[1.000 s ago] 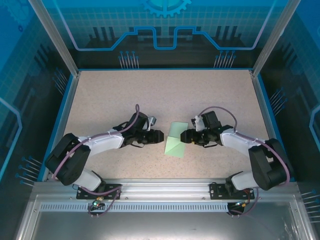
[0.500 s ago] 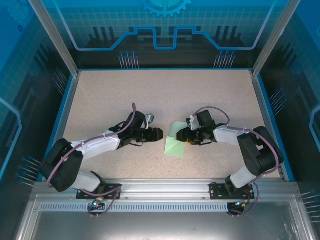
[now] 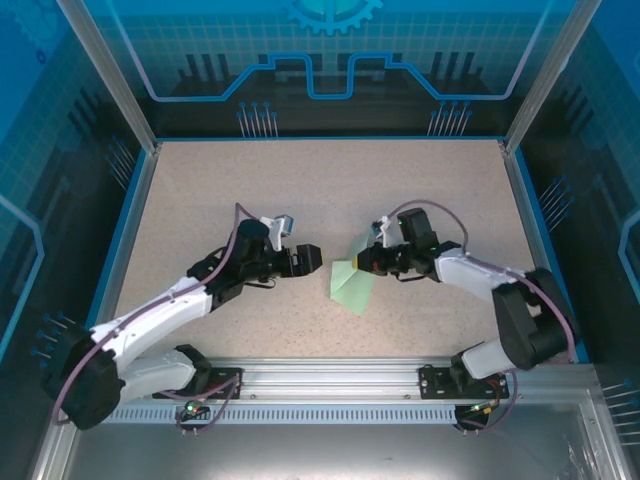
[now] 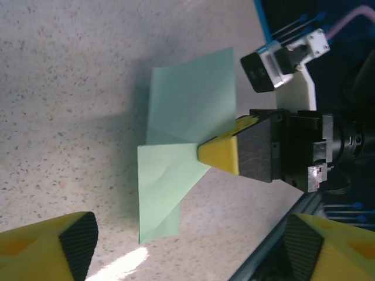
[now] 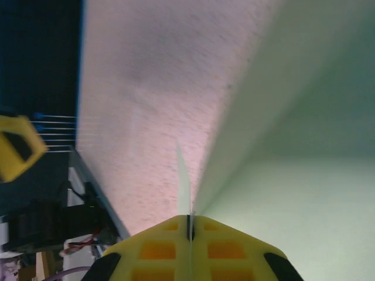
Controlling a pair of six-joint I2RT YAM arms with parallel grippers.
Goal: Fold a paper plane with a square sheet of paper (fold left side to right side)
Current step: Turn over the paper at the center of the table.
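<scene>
The right gripper point(image 3: 365, 262) pinches the right edge of the square sheet of paper point(image 3: 350, 288) in the middle of the table point(image 3: 300, 180), its arm reaching low to the left. The left gripper point(image 3: 312, 258) is spread wide just left of the paper, with bare table beyond

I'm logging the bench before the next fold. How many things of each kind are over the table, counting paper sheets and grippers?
Pale green sheet of paper, partly folded: 1
Grippers: 2, the left gripper open beside the sheet, the right gripper shut on the sheet's edge
Total: 3
</scene>
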